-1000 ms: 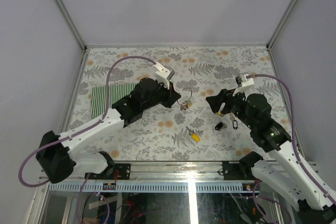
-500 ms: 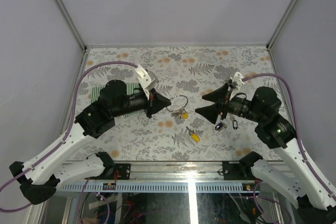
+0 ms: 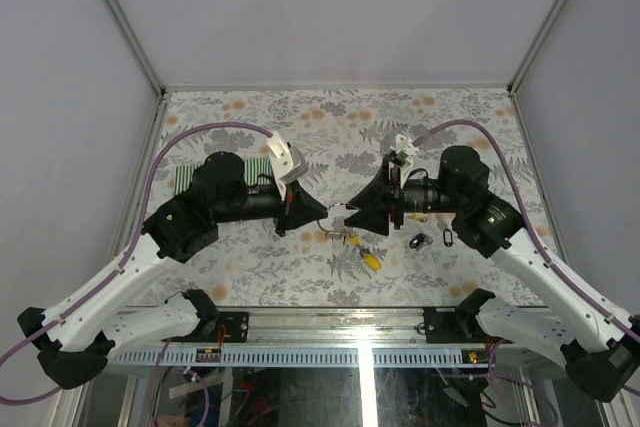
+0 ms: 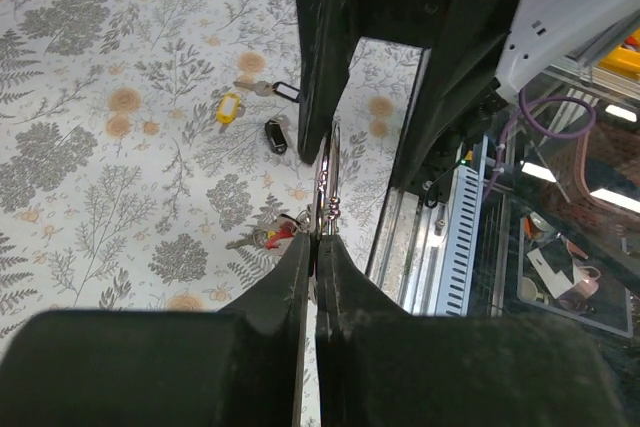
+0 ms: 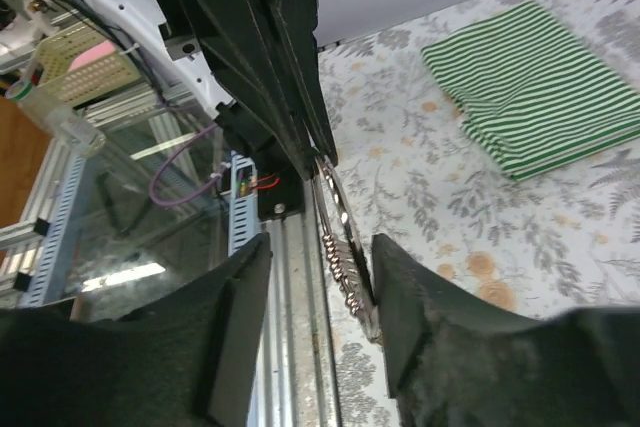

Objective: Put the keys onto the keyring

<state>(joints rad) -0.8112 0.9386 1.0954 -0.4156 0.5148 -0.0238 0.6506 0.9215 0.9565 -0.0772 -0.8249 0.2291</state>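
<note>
My left gripper [image 3: 322, 215] is shut on the keyring [image 4: 326, 182], a thin silver wire loop held edge-on above the table. Keys with a yellow tag [image 4: 262, 238] hang from the ring. My right gripper [image 3: 351, 219] faces the left one, open, with the keyring [image 5: 341, 219] between its fingers, close to the right finger [image 5: 400, 277]. On the table lie a yellow-tagged key [image 3: 370, 260], which also shows in the left wrist view [image 4: 228, 107], and a black-headed key [image 3: 418, 241].
A small black oval loop [image 3: 446, 237] lies beside the black key. A folded green striped cloth [image 5: 540, 87] lies at the table's left, partly under the left arm [image 3: 185, 179]. The table's metal front rail [image 3: 360, 322] runs in front of the grippers.
The left gripper has carried the keyring nearer the front. The right gripper has swung left and now has its open fingers around the ring.
</note>
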